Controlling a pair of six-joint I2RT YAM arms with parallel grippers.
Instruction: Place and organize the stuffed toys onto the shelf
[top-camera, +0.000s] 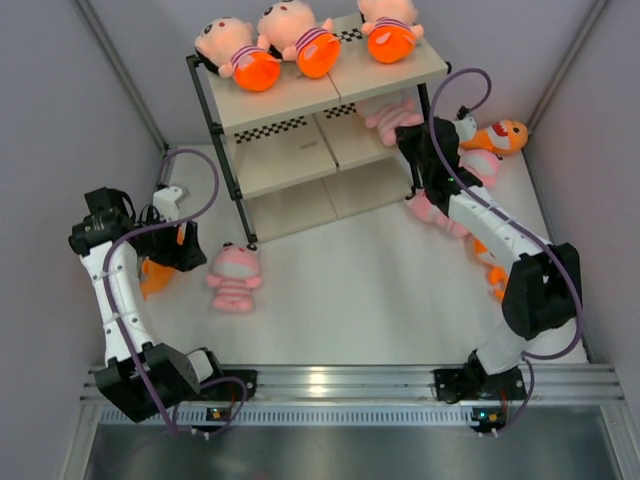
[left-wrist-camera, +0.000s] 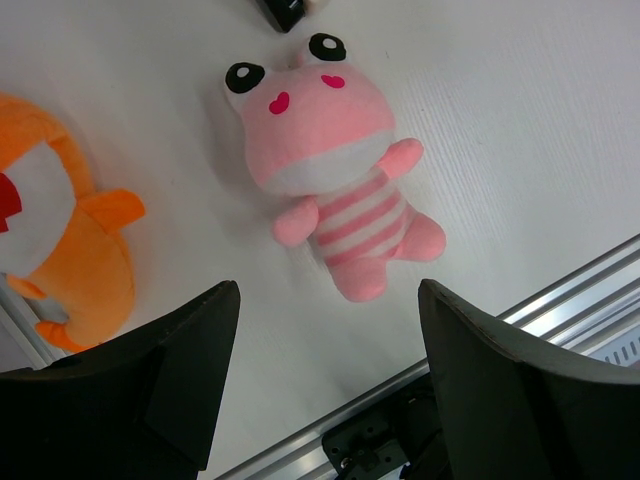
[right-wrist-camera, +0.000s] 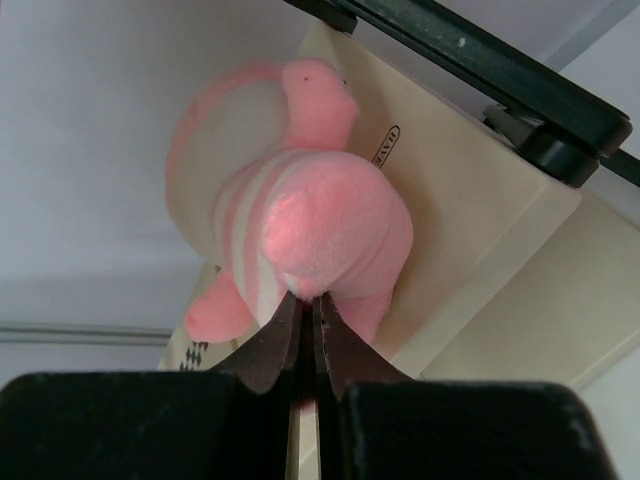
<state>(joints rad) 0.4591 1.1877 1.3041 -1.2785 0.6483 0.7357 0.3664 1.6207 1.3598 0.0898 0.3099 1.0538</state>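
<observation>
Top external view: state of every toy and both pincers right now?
Three dolls: lying on shelf top tier.
Held pink toy: pinched, at middle tier edge.
Right pincer: shut on it.
Loose pink toy: face up on table.
Orange shark: on table, untouched.
Left pincer: open, empty.

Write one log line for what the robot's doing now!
right tool: shut on pink toy at shelf edge | left tool: open near second pink toy | dolls: three on shelf top

White table (top-camera: 380, 290) bears the shelf (top-camera: 280, 160), a pink toy (left-wrist-camera: 330, 170) (belly up) and an orange shark (left-wrist-camera: 80, 270).
</observation>
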